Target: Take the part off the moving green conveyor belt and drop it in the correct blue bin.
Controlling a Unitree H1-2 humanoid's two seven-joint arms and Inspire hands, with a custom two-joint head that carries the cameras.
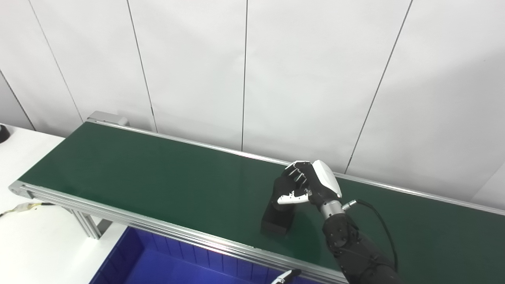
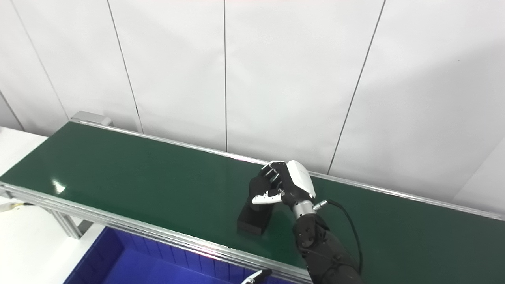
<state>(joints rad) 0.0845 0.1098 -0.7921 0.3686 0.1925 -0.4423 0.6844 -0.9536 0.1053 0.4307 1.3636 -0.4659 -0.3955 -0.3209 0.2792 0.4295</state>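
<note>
Part [image 1: 277, 221], black elongated block, on green belt [image 1: 158, 173], right hand [image 1: 305, 185] fingers [image 1: 292, 197] grasping it.

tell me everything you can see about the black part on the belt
The black part is a matte, dark block, roughly box-shaped, with a taller portion rising into the right robot hand. It sits on the green conveyor belt near its front rail, above the blue bin. The hand's fingers curl around its upper end, and its lower end seems to rest on the belt. Its material and finer details are too dark to make out.
</note>
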